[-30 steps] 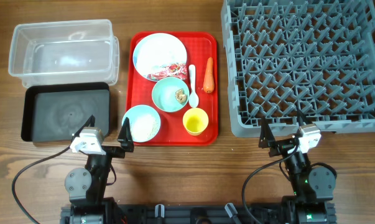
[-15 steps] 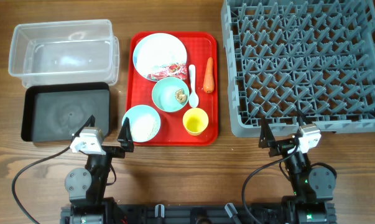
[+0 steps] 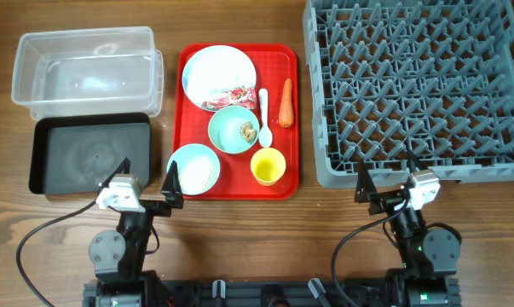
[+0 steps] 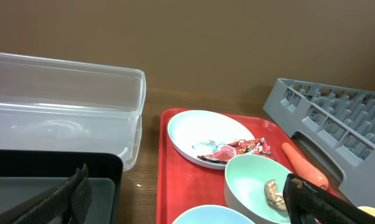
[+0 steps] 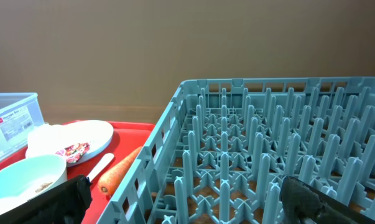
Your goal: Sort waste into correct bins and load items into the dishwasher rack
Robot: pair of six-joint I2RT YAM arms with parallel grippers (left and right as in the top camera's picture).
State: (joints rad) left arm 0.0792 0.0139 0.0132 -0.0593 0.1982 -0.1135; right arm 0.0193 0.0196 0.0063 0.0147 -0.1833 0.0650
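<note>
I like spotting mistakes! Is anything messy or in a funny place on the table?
The carrot lies loose on the red tray beside the white spoon, in no dish. A crumpled wrapper sits on the plate near its edge, and a brown scrap is in the mint-green bowl. Nothing looks spilled or broken.

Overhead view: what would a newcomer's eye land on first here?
The bright red tray at centre grabs attention, carrying a pale blue plate, a yellow cup and an orange carrot among other things. Right of it, the large grey dishwasher rack fills the corner; left of it, a clear tub sits behind a black tub. The left gripper and right gripper sit open at the near edge.
</note>
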